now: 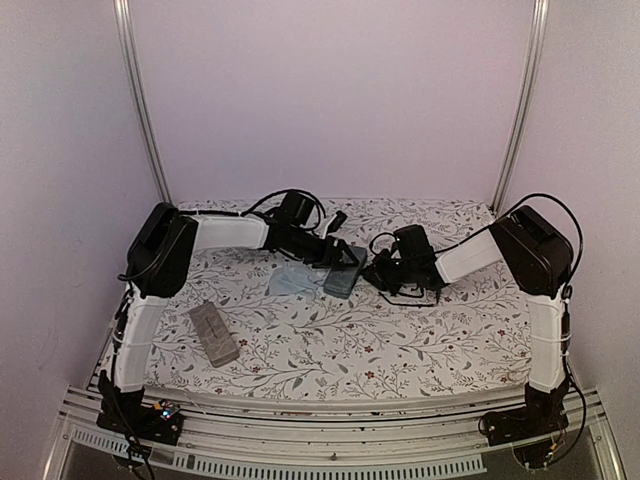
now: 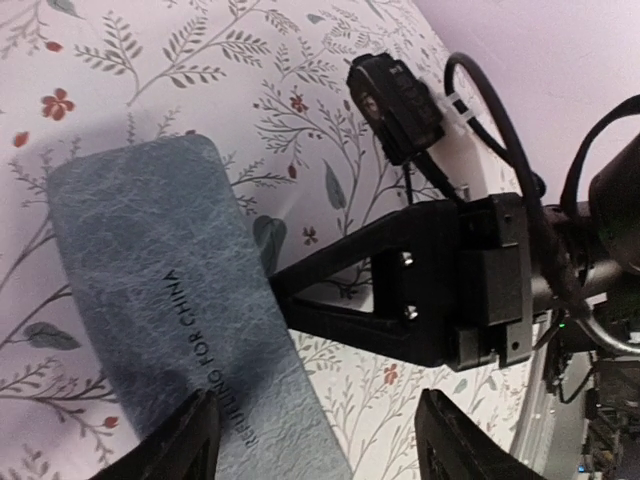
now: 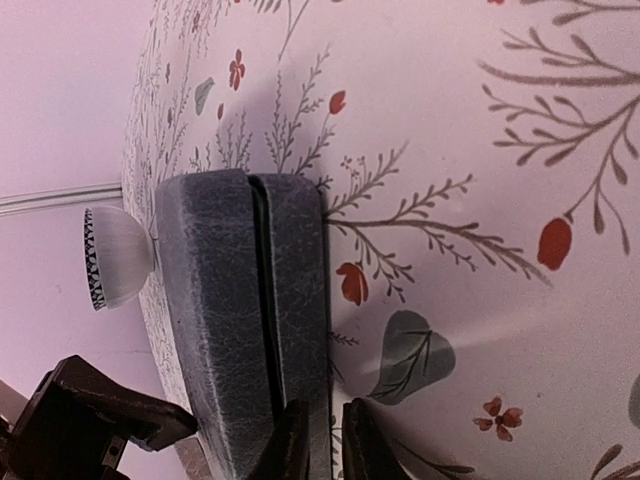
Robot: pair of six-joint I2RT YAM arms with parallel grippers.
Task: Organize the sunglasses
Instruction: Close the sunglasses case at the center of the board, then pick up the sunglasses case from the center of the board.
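A closed blue-grey case (image 1: 342, 272) lies mid-table; it also shows in the left wrist view (image 2: 170, 290) and, side-on with its seam, in the right wrist view (image 3: 245, 310). My left gripper (image 2: 320, 440) is open above the case's far part, one finger (image 2: 185, 445) over the lid. My right gripper (image 3: 327, 440) sits at the case's edge, its fingers only a narrow gap apart with nothing between them. Thin black cables loop at my right wrist. No sunglasses appear in either wrist view.
A light blue cloth (image 1: 293, 281) lies just left of the blue-grey case. A tan-grey case (image 1: 213, 332) rests near the front left. The right arm's gripper body (image 2: 440, 285) stands close beside the case in the left wrist view. The flowered tablecloth (image 1: 330, 345) covers the table.
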